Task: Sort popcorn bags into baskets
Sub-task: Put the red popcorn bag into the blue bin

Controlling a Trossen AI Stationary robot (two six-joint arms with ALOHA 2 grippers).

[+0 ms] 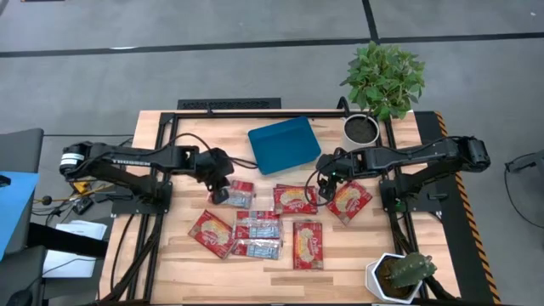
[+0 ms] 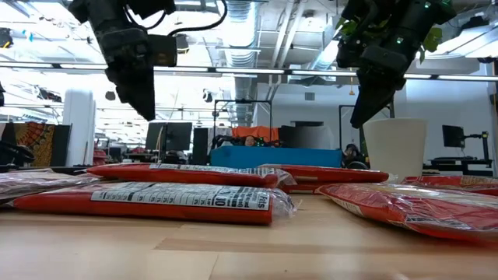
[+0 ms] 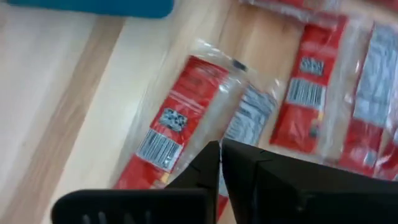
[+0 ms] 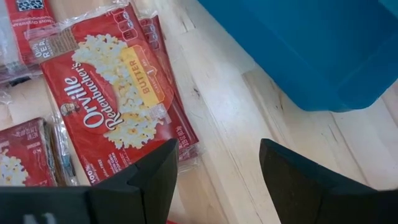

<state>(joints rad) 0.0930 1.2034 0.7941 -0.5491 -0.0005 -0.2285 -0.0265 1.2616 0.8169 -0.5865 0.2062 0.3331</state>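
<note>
Popcorn bags (image 2: 156,201) lie below closed left (image 1: 219,192), spread right end effector (image 1: 325,182).

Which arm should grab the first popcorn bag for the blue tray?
Probably the left. The right hand is open but still, hanging well above the table between the blue tray and a butter popcorn bag. The left hand is shut over another bag but already moving and starting to open.

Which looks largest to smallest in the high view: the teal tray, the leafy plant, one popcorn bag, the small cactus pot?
1. Leafy plant, clearly larger than
2. teal tray; the plant stands nearer the camera.
3. Cactus pot.
4. Popcorn bag, slightly smaller.
</note>
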